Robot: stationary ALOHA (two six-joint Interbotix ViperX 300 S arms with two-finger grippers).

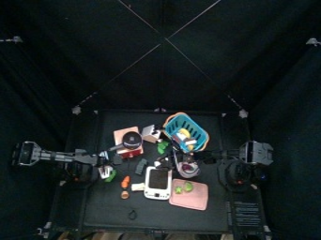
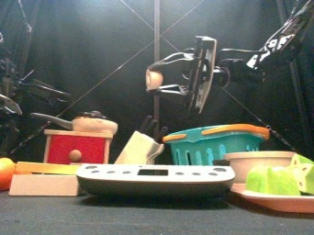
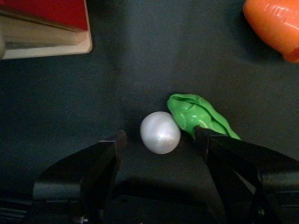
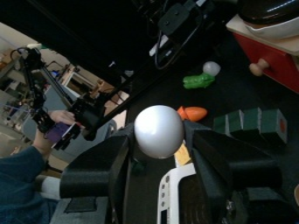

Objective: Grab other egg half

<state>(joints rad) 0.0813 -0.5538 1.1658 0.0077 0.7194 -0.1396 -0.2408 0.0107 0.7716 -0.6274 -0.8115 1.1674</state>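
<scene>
Top view: table [image 1: 115,120] small, objects on it too tiny to identify; egg halves not distinguishable there.

Front view: left gripper hidden off left side. Scale [image 2: 154,178] blocks base of knife block [image 2: 138,147] and basket [image 2: 216,144]. Orange [image 2: 5,172] cut by left edge; green pieces [image 2: 277,178] cut by right edge.

Left wrist view: carrot [image 3: 275,24] cut by top and right edges; red box [image 3: 45,26] cut by top-left corner. Underside of egg half [image 3: 159,132] not visible.

Right wrist view: person's arm [image 4: 26,182] cut by left edge; room behind blurred.
</scene>
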